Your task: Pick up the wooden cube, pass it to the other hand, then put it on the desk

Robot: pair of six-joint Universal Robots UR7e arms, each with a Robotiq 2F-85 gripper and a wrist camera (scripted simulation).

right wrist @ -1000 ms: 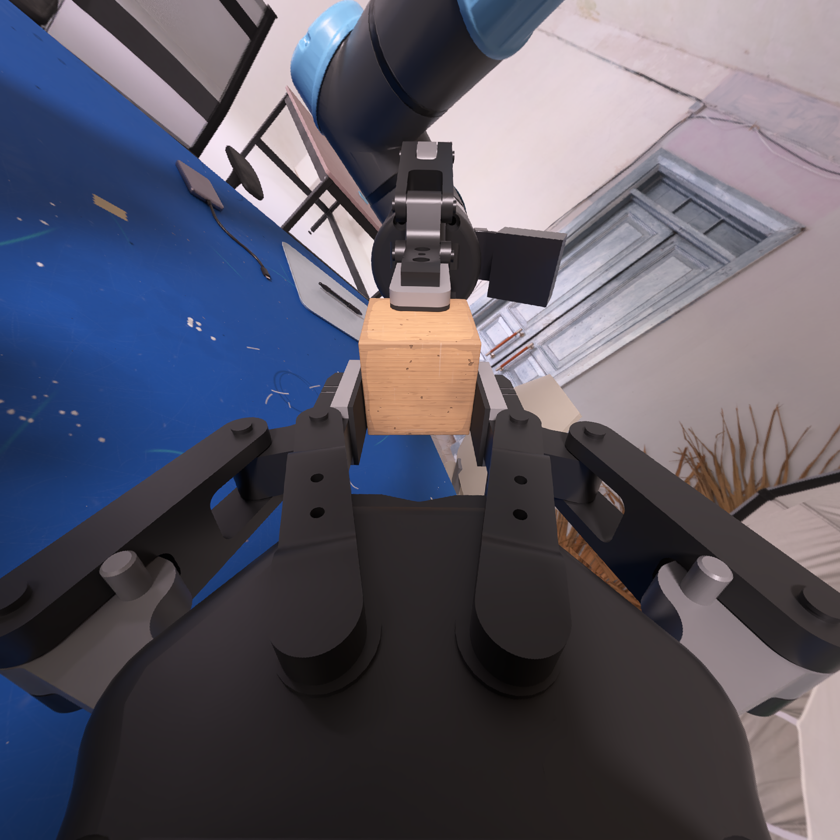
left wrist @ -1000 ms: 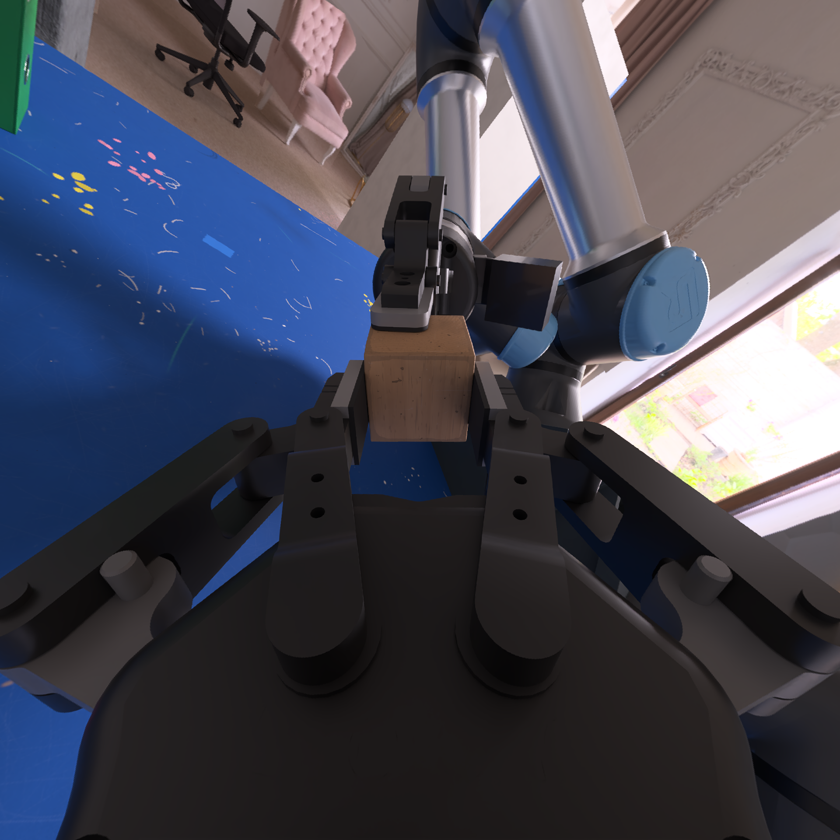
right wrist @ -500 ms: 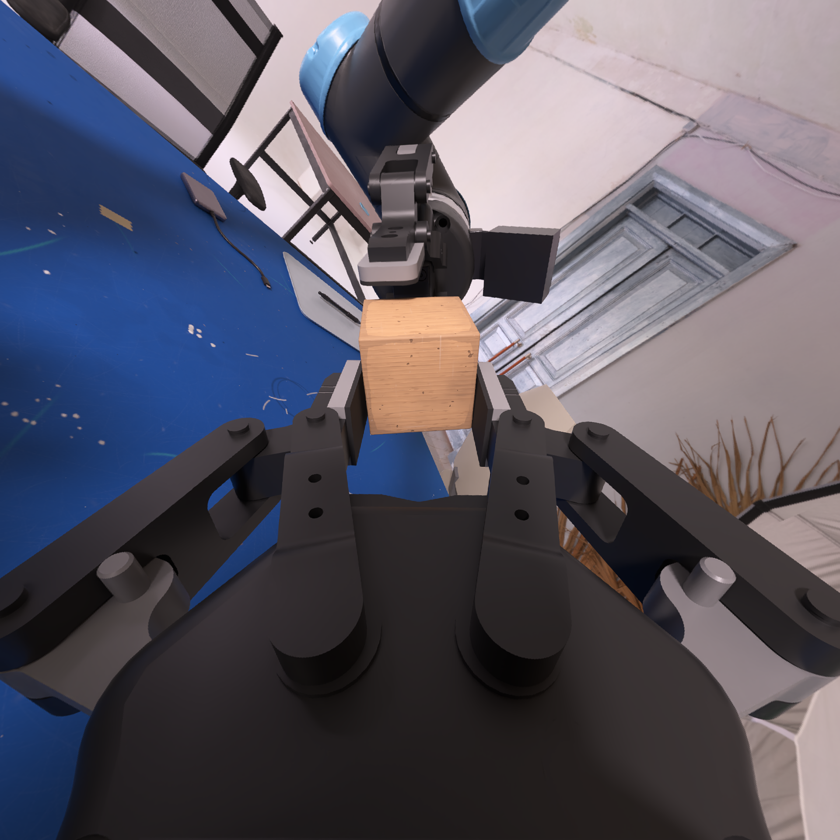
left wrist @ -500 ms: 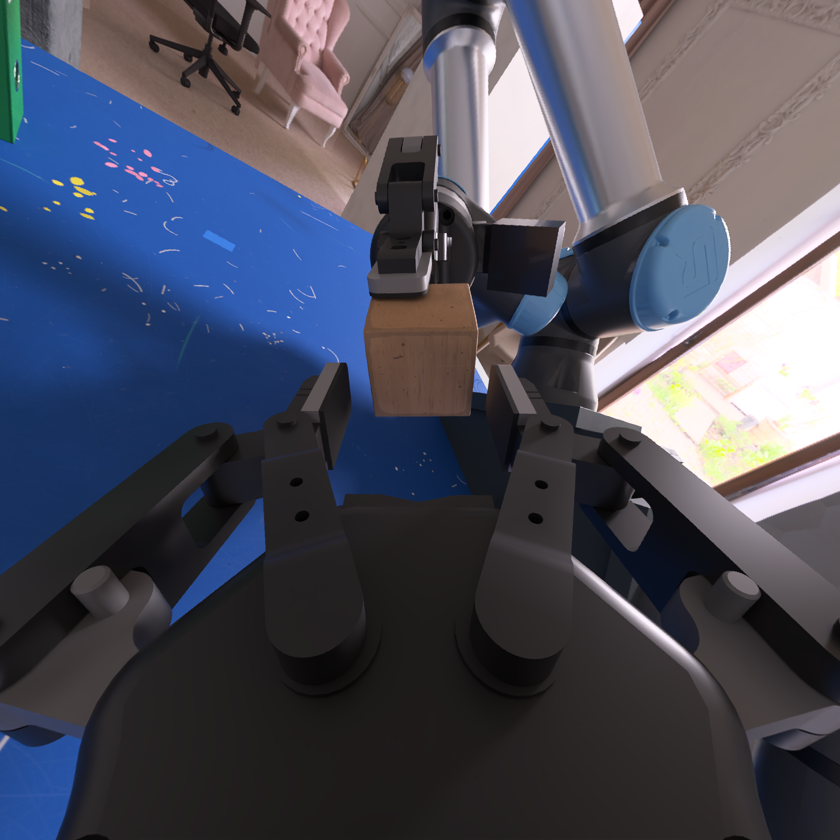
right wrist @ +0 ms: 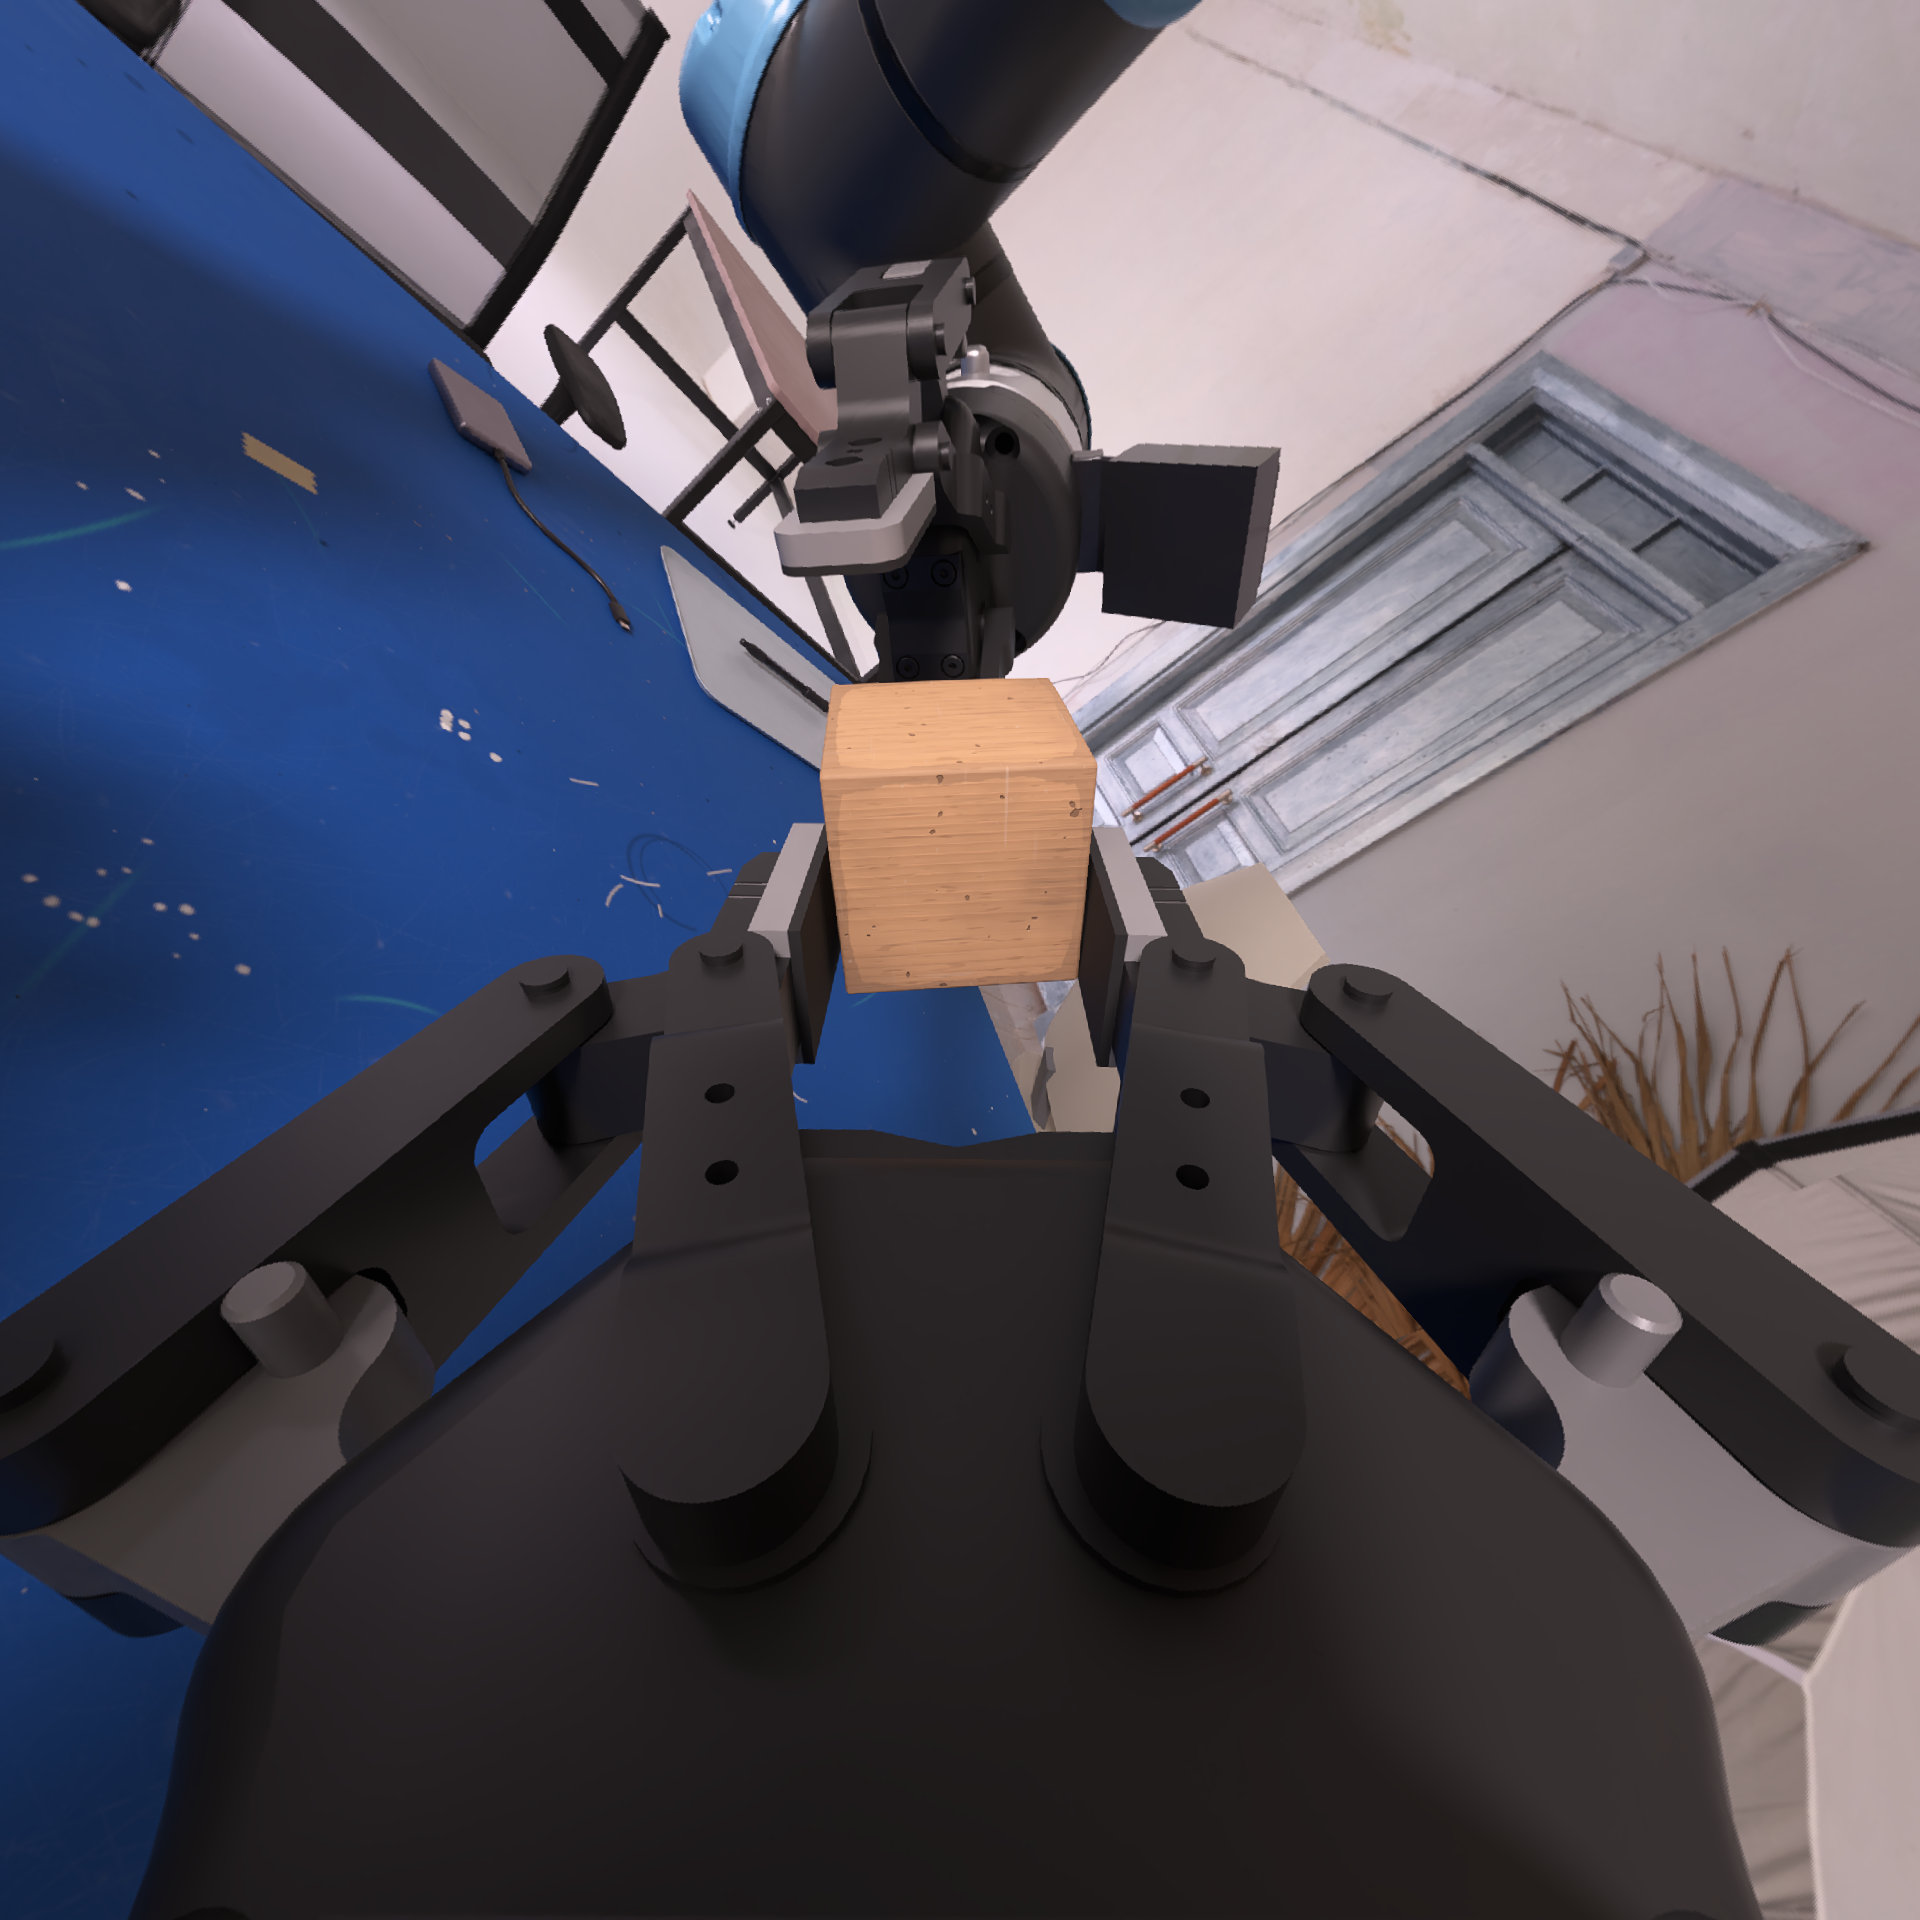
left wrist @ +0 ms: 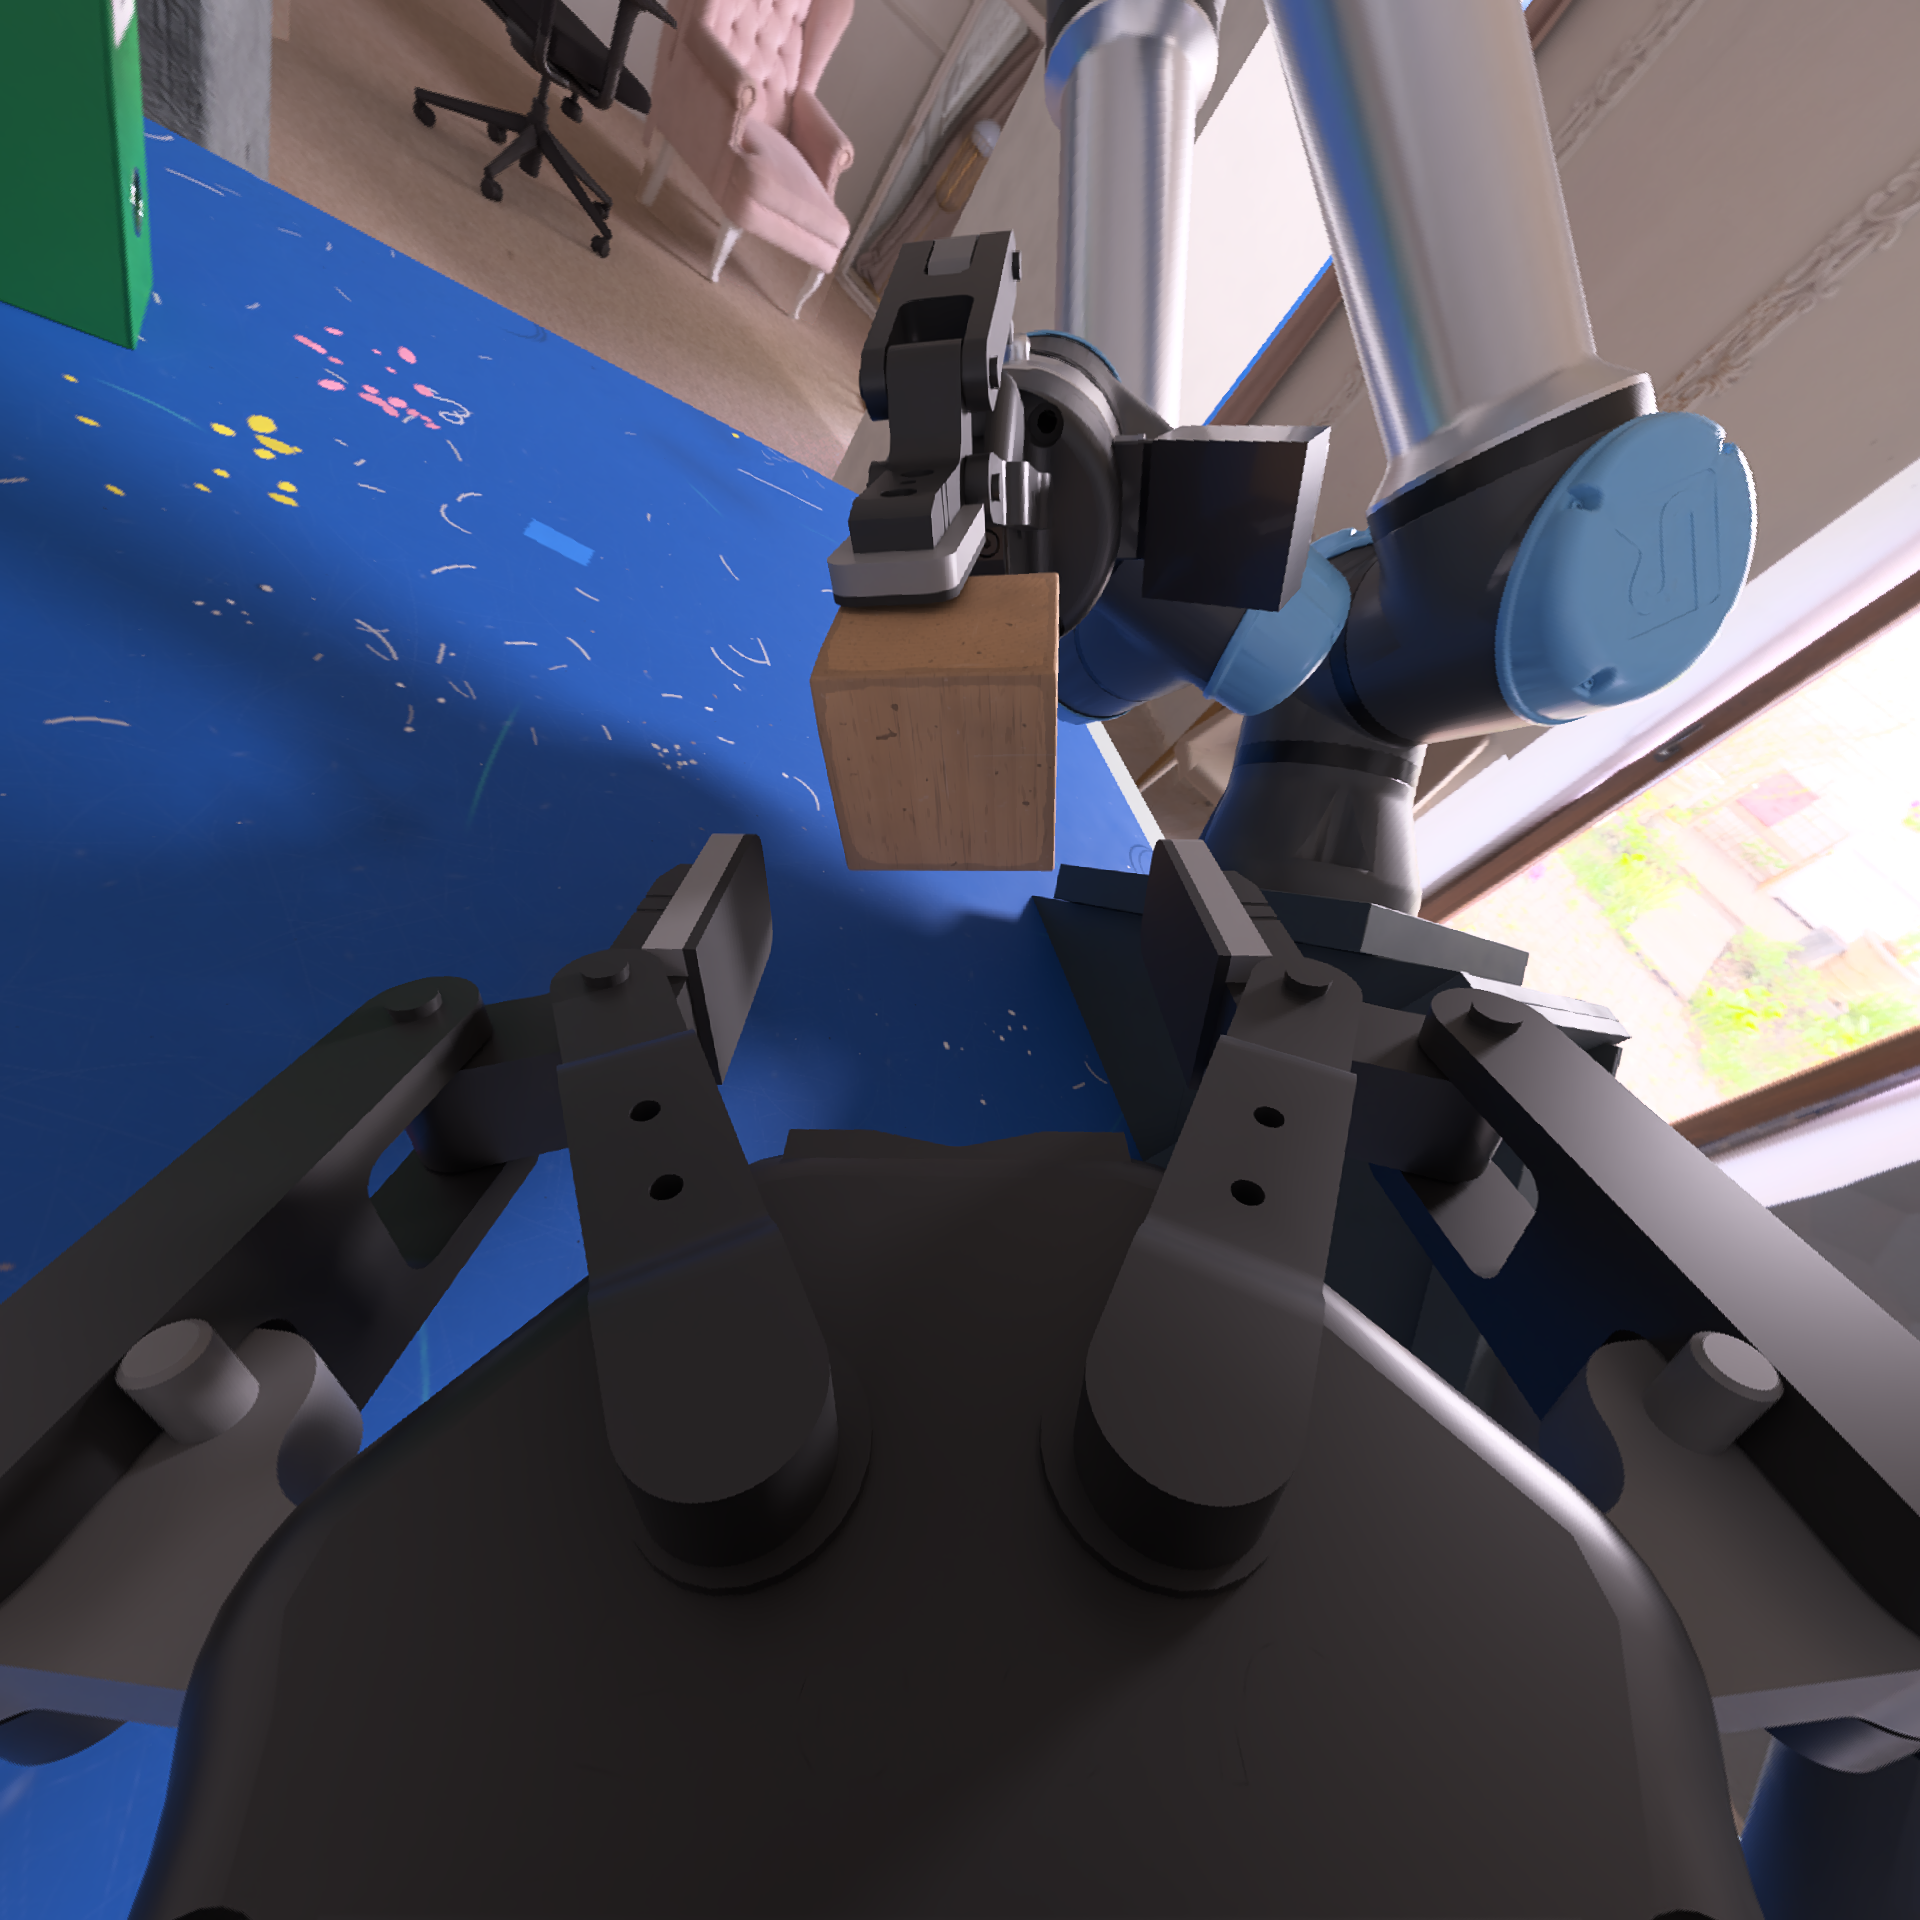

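Observation:
The wooden cube [right wrist: 961, 842] sits clamped between the two pads of my right gripper [right wrist: 958, 920], held in the air above the blue desk [right wrist: 260, 727]. In the left wrist view the cube [left wrist: 940, 748] hangs just beyond my left gripper [left wrist: 961, 914], whose fingers are spread wide and clear of it. The right gripper [left wrist: 914, 499] shows there gripping the cube's far side. In the right wrist view the left gripper [right wrist: 883, 499] shows open behind the cube, a gap away from it.
A green box [left wrist: 68, 166] stands at the desk's far left. A grey pad with a cable [right wrist: 483, 416] and a pale tablet with a pen [right wrist: 738, 655] lie near the desk's edge. An office chair [left wrist: 551, 94] and pink armchair [left wrist: 758, 156] stand on the floor beyond.
My left gripper has opened, let go of the cube and drawn back from it. My right gripper stays shut on the cube.

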